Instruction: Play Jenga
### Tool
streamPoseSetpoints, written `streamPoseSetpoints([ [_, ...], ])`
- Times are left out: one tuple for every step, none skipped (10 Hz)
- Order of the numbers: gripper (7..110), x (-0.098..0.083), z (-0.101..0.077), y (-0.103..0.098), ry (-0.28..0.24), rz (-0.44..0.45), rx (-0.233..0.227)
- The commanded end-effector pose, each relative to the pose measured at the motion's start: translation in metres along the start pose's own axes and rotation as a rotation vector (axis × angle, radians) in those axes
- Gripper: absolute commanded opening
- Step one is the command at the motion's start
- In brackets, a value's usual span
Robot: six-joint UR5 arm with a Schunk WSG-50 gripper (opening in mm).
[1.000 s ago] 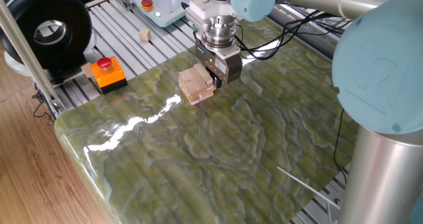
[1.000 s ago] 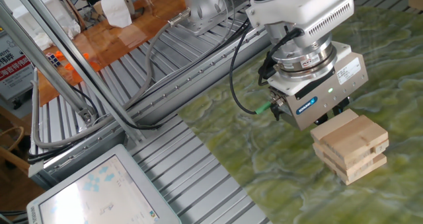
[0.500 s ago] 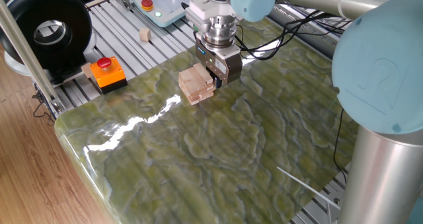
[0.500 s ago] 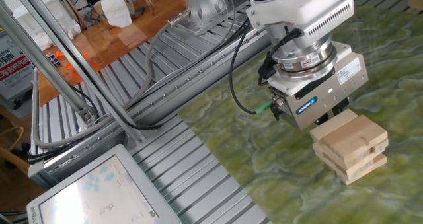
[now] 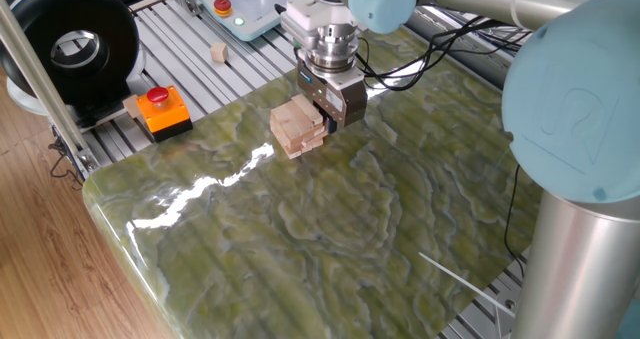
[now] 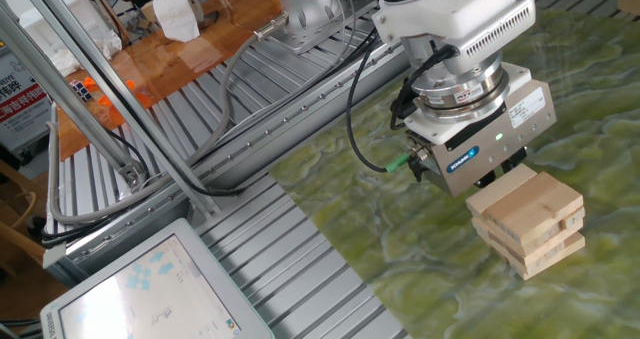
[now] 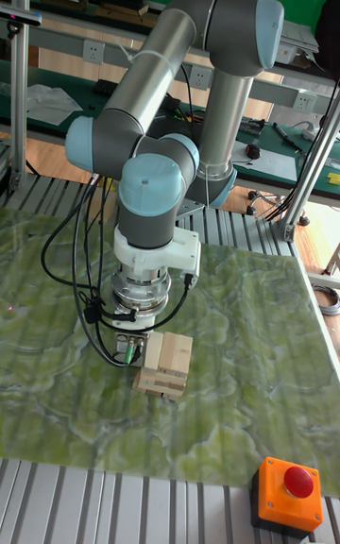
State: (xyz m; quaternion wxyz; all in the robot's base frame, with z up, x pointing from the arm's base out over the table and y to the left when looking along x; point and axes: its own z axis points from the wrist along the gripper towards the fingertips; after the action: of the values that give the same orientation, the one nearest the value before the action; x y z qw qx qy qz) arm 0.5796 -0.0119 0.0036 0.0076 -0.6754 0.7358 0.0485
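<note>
The Jenga stack [image 5: 297,127] is a low pile of pale wooden bars in crosswise layers on the green marbled table [image 5: 330,229]. It also shows in the other fixed view as the stack [image 6: 527,219] and in the tall view as the stack [image 7: 162,365]. My gripper [image 5: 326,121] points down right against the stack's far side, its grey body just above the top layer. In the other fixed view the gripper [image 6: 512,166] has its dark fingers largely hidden behind the bars. The tall view shows the gripper [image 7: 133,349] at the stack's left. I cannot tell how the jaws stand.
An orange box with a red button [image 5: 158,111] sits off the table's left corner, and a small wooden cube [image 5: 218,52] lies on the ribbed metal behind it. A black reel [image 5: 70,44] stands far left. A pendant screen [image 6: 150,289] lies near the table edge.
The gripper has stayed put, and the top of the stack has shifted a hair to the left in the other fixed view.
</note>
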Motion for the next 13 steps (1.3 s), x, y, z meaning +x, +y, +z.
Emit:
streamPoseSetpoints([
  [7, -0.003, -0.001, 0.002, -0.018, 0.021, -0.010],
  [7, -0.004, -0.001, 0.004, -0.020, 0.025, -0.016],
  [7, -0.006, -0.001, 0.006, -0.024, 0.034, -0.023],
  [7, -0.009, -0.001, 0.006, -0.024, 0.042, -0.023],
  [7, -0.013, 0.001, 0.007, -0.028, 0.051, -0.024],
  [7, -0.014, 0.003, 0.007, -0.029, 0.060, -0.022],
  [7, -0.013, 0.004, 0.008, -0.021, 0.062, -0.024],
  [7, -0.011, 0.004, 0.009, -0.016, 0.065, -0.027],
  [7, -0.009, 0.003, 0.011, -0.013, 0.073, -0.038],
  [7, -0.007, 0.002, 0.011, -0.008, 0.076, -0.040],
  [7, -0.006, 0.002, 0.011, -0.005, 0.078, -0.040],
  [7, -0.006, 0.002, 0.011, -0.005, 0.080, -0.040],
  [7, -0.007, 0.002, 0.011, -0.008, 0.081, -0.038],
])
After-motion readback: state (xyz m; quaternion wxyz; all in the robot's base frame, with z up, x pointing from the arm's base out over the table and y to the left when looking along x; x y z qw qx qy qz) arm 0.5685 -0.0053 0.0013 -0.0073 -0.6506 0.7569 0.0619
